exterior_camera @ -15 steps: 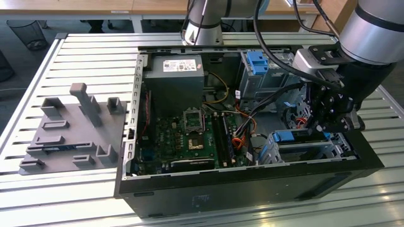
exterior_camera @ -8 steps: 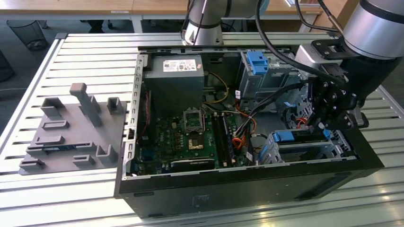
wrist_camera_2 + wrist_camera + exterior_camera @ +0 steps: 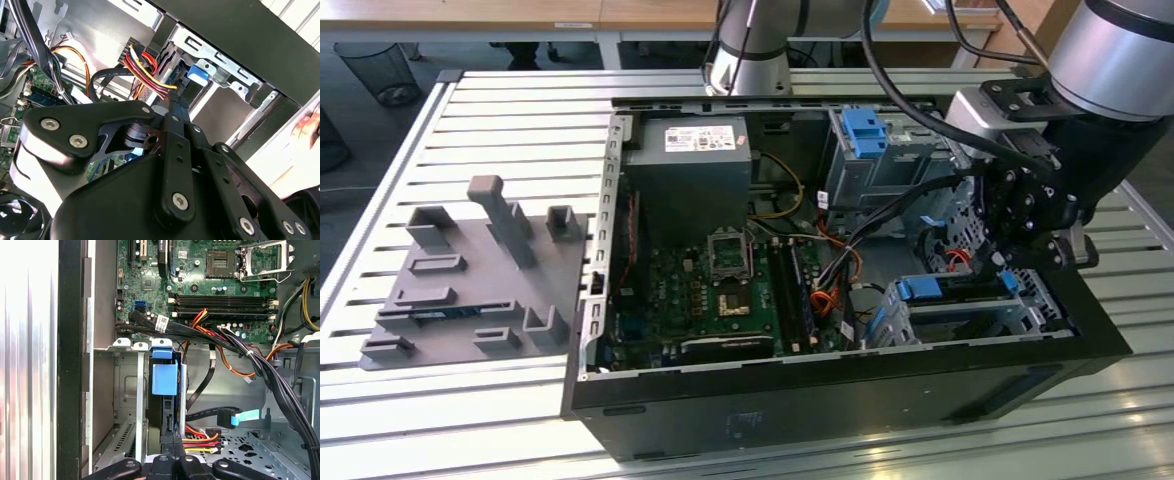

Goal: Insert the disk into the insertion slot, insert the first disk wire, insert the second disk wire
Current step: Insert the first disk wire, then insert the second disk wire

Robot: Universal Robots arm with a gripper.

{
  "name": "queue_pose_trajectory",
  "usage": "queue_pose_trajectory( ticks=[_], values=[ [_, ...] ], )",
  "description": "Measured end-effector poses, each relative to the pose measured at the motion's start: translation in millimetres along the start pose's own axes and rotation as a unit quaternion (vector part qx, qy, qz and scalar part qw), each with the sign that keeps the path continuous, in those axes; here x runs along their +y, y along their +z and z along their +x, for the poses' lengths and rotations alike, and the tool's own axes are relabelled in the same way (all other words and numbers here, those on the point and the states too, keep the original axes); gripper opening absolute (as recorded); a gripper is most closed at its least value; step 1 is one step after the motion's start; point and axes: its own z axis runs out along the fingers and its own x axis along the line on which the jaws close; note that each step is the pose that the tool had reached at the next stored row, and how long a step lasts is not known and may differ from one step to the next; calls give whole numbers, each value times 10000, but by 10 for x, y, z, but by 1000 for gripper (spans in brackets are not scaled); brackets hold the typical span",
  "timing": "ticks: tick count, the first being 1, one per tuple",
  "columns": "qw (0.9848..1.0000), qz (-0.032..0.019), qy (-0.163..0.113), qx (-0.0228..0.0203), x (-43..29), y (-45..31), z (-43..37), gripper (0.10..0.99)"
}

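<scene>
Gripper [image 3: 172, 446] closest, pinched narrow on the red-yellow disk wire [image 3: 201, 441] right at the disk [image 3: 164, 379], which already sits in the insertion slot [image 3: 127, 390]. I'd keep it square and push straight, gently. Slot sits inside the open case [image 3: 854, 385], beside loose cables [image 3: 250, 357].

Silver-grey tubular arm [image 3: 1121, 50], thick black cables [image 3: 881, 75] alongside, matte black gripper [image 3: 172, 111] linkages, round silver screws [image 3: 180, 201]
</scene>
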Motion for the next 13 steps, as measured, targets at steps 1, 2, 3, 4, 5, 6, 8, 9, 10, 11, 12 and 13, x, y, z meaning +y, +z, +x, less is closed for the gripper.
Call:
queue_pose_trajectory(
  ticks=[1,2,3,4,5,6,8,9,10,11,12,13],
  values=[
    [10000,0,0,0,0,-2,0,106],
    [10000,0,0,0,0,-5,0,106],
    [10000,0,0,-1,0,-7,0,106],
    [10000,-1,0,0,0,-9,0,106],
    [10000,-1,0,-1,0,-9,0,106],
    [10000,-1,0,-1,-1,-10,0,106],
    [10000,-1,0,0,0,-12,0,106],
    [10000,-1,0,0,-1,-13,0,106],
    [10000,-1,0,0,-1,-15,1,106],
    [10000,-1,0,1,-1,-19,1,106],
    [10000,-1,0,1,-1,-21,1,106],
    [10000,-1,0,0,-1,-22,1,106]
  ],
)
